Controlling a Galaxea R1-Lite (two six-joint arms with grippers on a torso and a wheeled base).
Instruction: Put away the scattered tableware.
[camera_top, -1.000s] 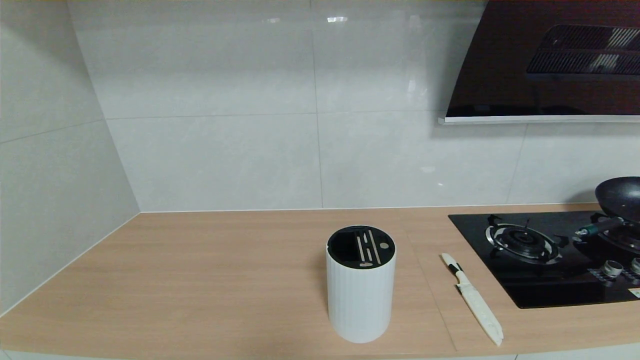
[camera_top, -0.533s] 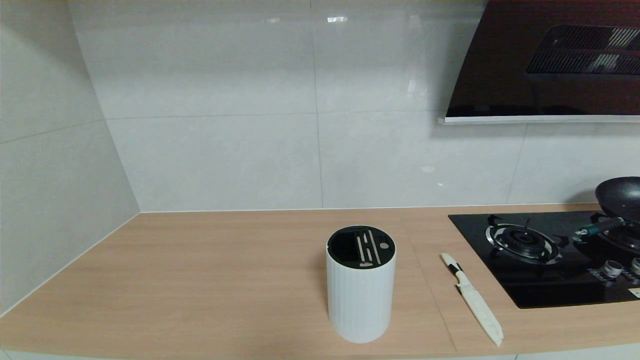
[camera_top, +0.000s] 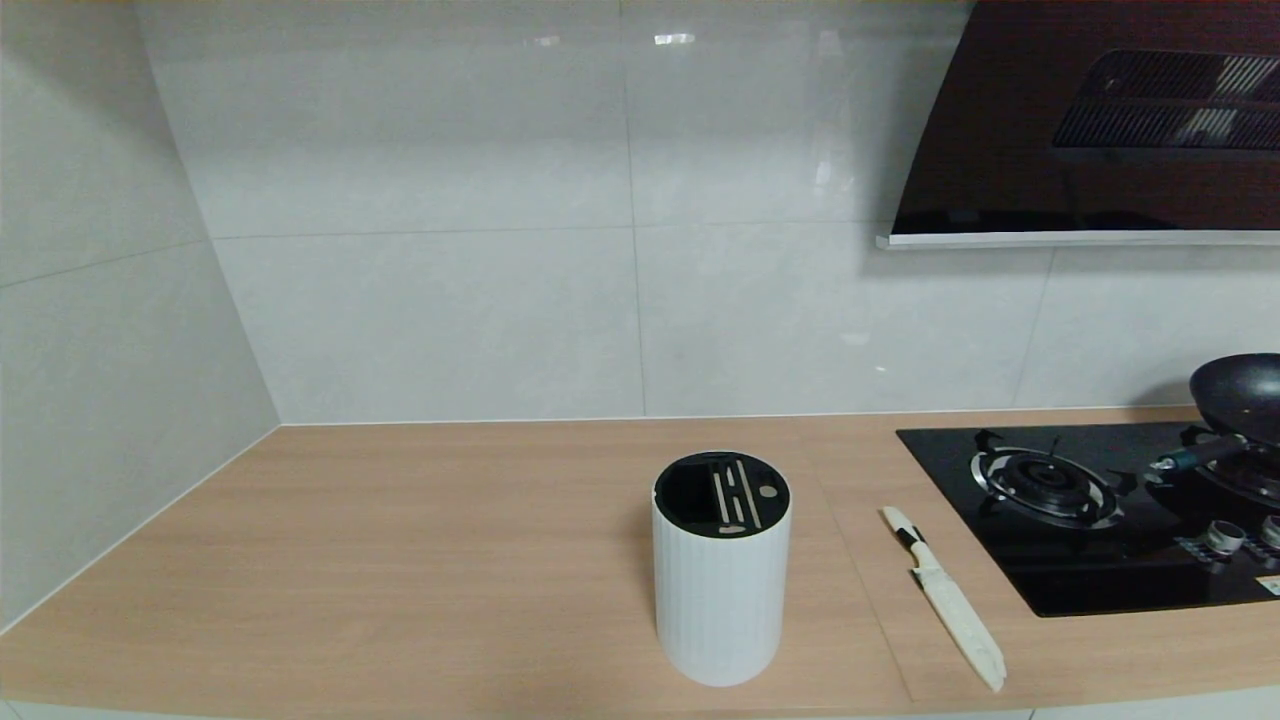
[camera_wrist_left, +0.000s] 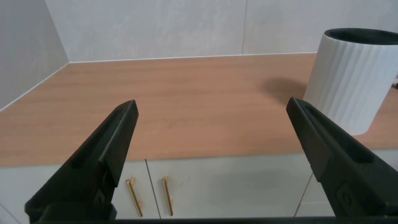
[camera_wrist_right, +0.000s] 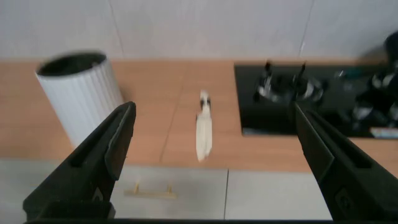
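With the left gripper (camera_wrist_left: 211, 109) and right gripper (camera_wrist_right: 214, 113) spread empty, the knife (camera_top: 945, 600) lay flat lower right in the head view, beside the holder (camera_top: 720, 580), where a glancing pinch might skid it off the countertop (camera_top: 400, 560).

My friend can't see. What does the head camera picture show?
A white ribbed knife holder stands on a wooden counter. A white knife lies flat to its right, not touching it, beside a gas stove with a wok.

Counter (camera_top: 400, 560) left of holder (camera_top: 721, 590): I see wide passage. Knife (camera_top: 945, 598) lies apart between holder and hob (camera_top: 1100, 575), narrower lanes either side.
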